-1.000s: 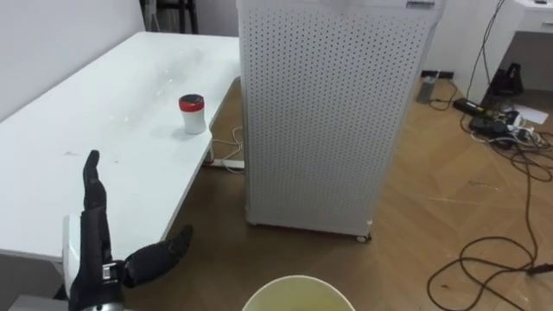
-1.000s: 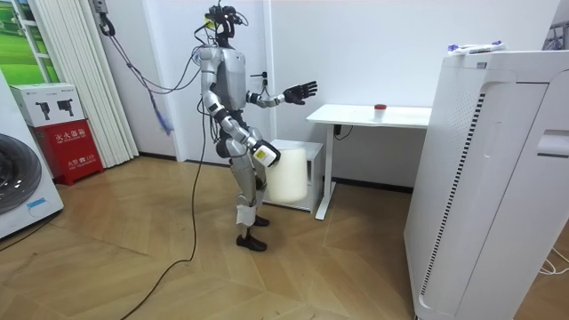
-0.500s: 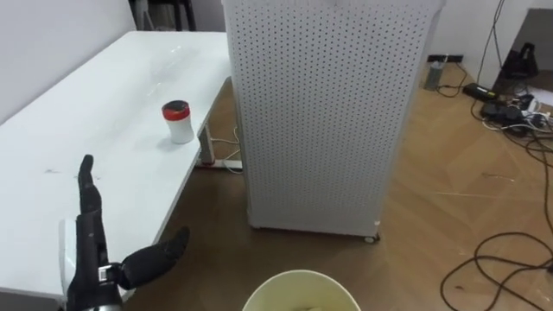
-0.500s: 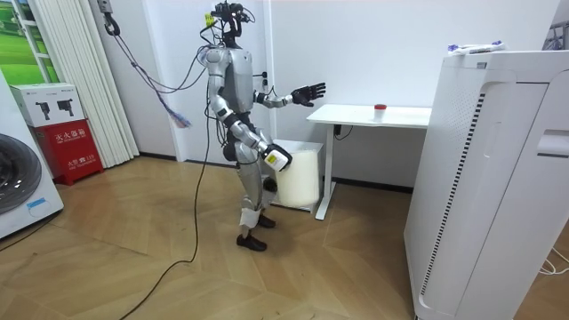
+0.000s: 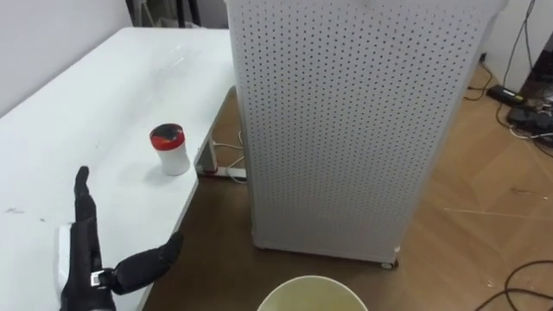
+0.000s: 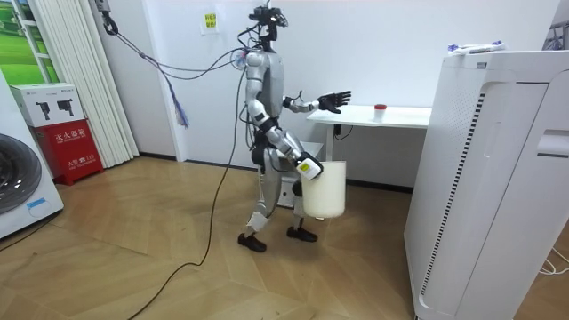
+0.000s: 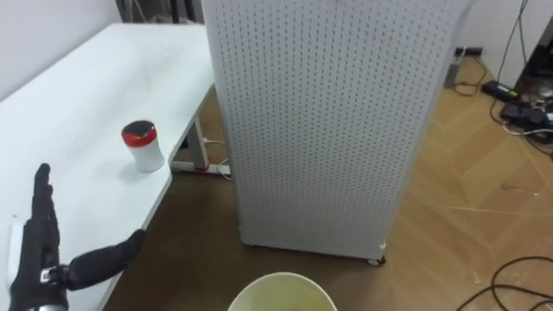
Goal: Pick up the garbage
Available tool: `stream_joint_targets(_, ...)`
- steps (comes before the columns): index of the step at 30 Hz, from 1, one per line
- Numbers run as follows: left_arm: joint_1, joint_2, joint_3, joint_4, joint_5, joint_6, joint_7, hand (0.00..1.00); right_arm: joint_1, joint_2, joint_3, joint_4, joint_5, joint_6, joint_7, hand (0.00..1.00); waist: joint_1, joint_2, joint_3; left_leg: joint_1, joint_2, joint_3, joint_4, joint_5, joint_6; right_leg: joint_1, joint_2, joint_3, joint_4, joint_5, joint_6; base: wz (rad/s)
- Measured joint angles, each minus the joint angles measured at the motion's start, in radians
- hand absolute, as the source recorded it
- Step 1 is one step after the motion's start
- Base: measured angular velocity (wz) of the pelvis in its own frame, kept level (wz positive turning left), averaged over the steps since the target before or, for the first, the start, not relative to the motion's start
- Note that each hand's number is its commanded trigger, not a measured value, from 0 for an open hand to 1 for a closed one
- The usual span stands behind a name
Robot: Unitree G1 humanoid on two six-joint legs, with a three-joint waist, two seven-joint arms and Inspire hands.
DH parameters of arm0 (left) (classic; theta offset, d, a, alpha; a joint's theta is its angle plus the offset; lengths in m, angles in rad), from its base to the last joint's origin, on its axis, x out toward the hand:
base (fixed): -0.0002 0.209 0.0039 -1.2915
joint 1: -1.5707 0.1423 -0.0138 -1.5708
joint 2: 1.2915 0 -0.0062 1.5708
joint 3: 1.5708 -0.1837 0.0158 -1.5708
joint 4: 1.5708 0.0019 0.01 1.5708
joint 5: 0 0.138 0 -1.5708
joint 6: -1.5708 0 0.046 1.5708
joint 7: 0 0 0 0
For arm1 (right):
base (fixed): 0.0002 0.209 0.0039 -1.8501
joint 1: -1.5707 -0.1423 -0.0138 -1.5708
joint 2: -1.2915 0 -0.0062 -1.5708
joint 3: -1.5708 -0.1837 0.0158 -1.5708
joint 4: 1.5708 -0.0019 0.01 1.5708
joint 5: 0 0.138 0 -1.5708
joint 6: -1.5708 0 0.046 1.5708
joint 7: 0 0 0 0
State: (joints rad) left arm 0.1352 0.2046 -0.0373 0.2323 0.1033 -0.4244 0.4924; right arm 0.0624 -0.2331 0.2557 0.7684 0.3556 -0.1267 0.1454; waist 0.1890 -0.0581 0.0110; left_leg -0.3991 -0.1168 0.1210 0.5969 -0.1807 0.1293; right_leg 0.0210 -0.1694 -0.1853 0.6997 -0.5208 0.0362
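Observation:
A small white cup with a red lid (image 5: pixel 170 149) stands upright near the right edge of the white table (image 5: pixel 86 104). My left hand (image 5: pixel 86 259) is raised open over the table's near corner, fingers straight and thumb spread, well short of the cup. In the room view I stand beside the table's end (image 6: pixel 391 116), the left hand (image 6: pixel 335 100) held out toward the cup (image 6: pixel 380 109). My right hand (image 6: pixel 305 166) hangs at my hip, shut on a cream bin (image 6: pixel 324 188) held off the floor. The bin's rim (image 5: pixel 313 279) shows below me.
A tall white perforated cabinet (image 5: pixel 354 121) stands on the wood floor right of the table, with a narrow gap between them. Cables (image 5: pixel 527 112) lie on the floor at the far right. A washing machine (image 6: pixel 18 191) and a red box (image 6: pixel 67 142) stand behind me.
I have stepped toward the table with the bin carried along at my right side. The cup now lies nearer in the eye view. My left hand stays raised and open.

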Motion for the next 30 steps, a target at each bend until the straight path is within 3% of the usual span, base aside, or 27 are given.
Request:
stream_joint_targets(1,-0.005,0.001,0.0,0.0,0.0,0.0,0.0,0.0,0.0,0.002,0.0,-0.006,-0.001,0.003,-0.001,1.0,0.001,-0.002,0.0004,0.012,-0.004,0.007,0.04,-0.044,0.009,-0.025,-0.027,-0.012,0.121,0.029,0.028,0.12)
stream_joint_targets(3,-0.017,0.003,0.001,0.0,0.011,0.0,0.002,0.0,0.0,0.003,0.0,-0.031,0.0,0.006,-0.002,1.0,0.001,0.0,0.0002,0.047,-0.006,0.01,0.086,-0.112,0.021,-0.082,-0.059,-0.011,0.31,0.15,0.032,0.1)
stream_joint_targets(4,-0.02,0.003,0.002,0.0,0.016,0.0,0.002,0.0,0.0,0.003,0.0,-0.036,0.0,0.006,-0.001,1.0,0.002,0.002,0.0013,0.058,-0.006,0.007,0.088,-0.125,0.022,-0.097,-0.064,-0.011,0.343,0.193,0.029,0.06)
stream_joint_targets(5,-0.029,0.003,0.001,0.0,0.021,0.0,0.002,0.0,-0.001,0.003,0.0,-0.045,0.004,0.006,-0.001,1.0,0.004,0.01,0.0051,0.08,-0.006,-0.006,0.087,-0.142,0.025,-0.124,-0.07,-0.013,0.399,0.262,0.027,0.08)
stream_joint_targets(7,-0.033,0.003,0.0,0.0,0.019,0.0,0.002,0.0,-0.003,0.002,-0.001,-0.055,0.011,0.006,0.002,1.0,-0.005,0.029,0.0093,0.108,-0.003,-0.033,0.07,-0.154,0.025,-0.179,-0.071,-0.016,0.433,0.231,0.025,0.16)
stream_joint_targets(8,-0.034,0.003,-0.001,0.0,0.019,0.0,0.003,0.0,-0.002,0.002,-0.001,-0.055,0.011,0.006,0.005,1.0,-0.014,0.039,0.0102,0.127,0.0,-0.047,0.046,-0.153,0.025,-0.229,-0.07,-0.012,0.416,0.195,0.021,0.28)
stream_joint_targets(10,-0.036,0.003,-0.001,0.0,0.02,0.0,0.006,0.0,-0.001,0.003,0.0,-0.055,0.011,0.007,0.009,1.0,-0.024,0.048,0.0089,0.15,0.009,-0.075,0.014,-0.152,0.022,-0.293,-0.059,0.0,0.315,0.163,0.021,0.34)
stream_joint_targets(11,-0.035,0.003,-0.003,0.0,0.018,0.0,0.006,0.0,0.002,0.003,0.0,-0.055,0.01,0.008,0.01,1.0,-0.03,0.05,0.008,0.17,0.014,-0.097,-0.013,-0.149,0.016,-0.314,-0.041,0.018,0.194,0.16,0.025,0.43)
stream_joint_targets(12,-0.035,0.003,-0.006,0.001,0.018,0.0,0.005,0.0,0.007,0.003,0.001,-0.055,0.009,0.008,0.008,1.0,-0.034,0.05,0.0076,0.191,0.018,-0.126,-0.041,-0.144,0.008,-0.316,-0.02,0.024,0.044,0.165,0.028,0.5)
stream_joint_targets(13,-0.035,0.003,-0.006,0.001,0.017,0.0,0.005,0.0,0.009,0.003,0.001,-0.055,0.007,0.009,0.007,1.0,-0.038,0.049,0.0072,0.201,0.02,-0.138,-0.054,-0.143,0.004,-0.309,-0.011,0.028,-0.03,0.177,0.026,0.58)
stream_joint_targets(14,-0.034,0.004,-0.007,0.001,0.018,0.001,0.006,0.0,0.009,0.003,0.001,-0.055,0.004,0.013,0.006,1.0,-0.048,0.05,0.0075,0.221,0.027,-0.167,-0.071,-0.144,-0.007,-0.295,0.018,0.052,-0.166,0.227,0.021,0.63)
stream_joint_targets(15,-0.032,0.006,-0.011,0.001,0.016,0.005,0.006,0.0,0.014,0.003,0.001,-0.055,-0.004,0.018,0.005,1.0,-0.051,0.051,0.0049,0.241,0.035,-0.198,-0.087,-0.147,-0.02,-0.276,0.044,0.059,-0.234,0.308,0.017,0.64)
stream_joint_targets(16,-0.032,0.009,-0.014,0.001,0.015,0.005,0.006,0.0,0.019,0.003,0.001,-0.055,-0.01,0.018,0.006,1.0,-0.052,0.048,0.0022,0.251,0.037,-0.212,-0.095,-0.148,-0.027,-0.262,0.055,0.065,-0.253,0.355,0.023,0.57)
stream_joint_targets(17,-0.025,0.008,-0.025,0.0,0.015,0.011,0.005,0.0,0.026,-0.004,0.001,-0.055,-0.014,0.018,0.006,1.0,-0.053,0.054,-0.0042,0.271,0.054,-0.219,-0.115,-0.151,-0.04,-0.235,0.07,0.06,-0.27,0.359,0.018,0.32)
stream_joint_targets(21,-0.012,0.008,-0.026,-0.019,0.012,0.022,0.006,0.0,0.012,-0.005,-0.002,-0.075,-0.041,0.018,0.009,1.0,-0.043,0.057,-0.0048,0.334,0.09,-0.213,-0.203,-0.123,-0.087,-0.163,0.1,0.043,-0.356,0.363,0.001,0.14)
stream_joint_targets(30,0.003,0.008,-0.004,-0.094,0.007,0.032,0.005,0.0,0.003,-0.004,-0.002,-0.12,-0.079,0.017,0.03,1.0,-0.036,0.055,-0.0052,0.438,0.117,-0.215,-0.331,-0.105,-0.1,-0.083,0.135,0.04,-0.442,0.359,-0.008,-0.04)
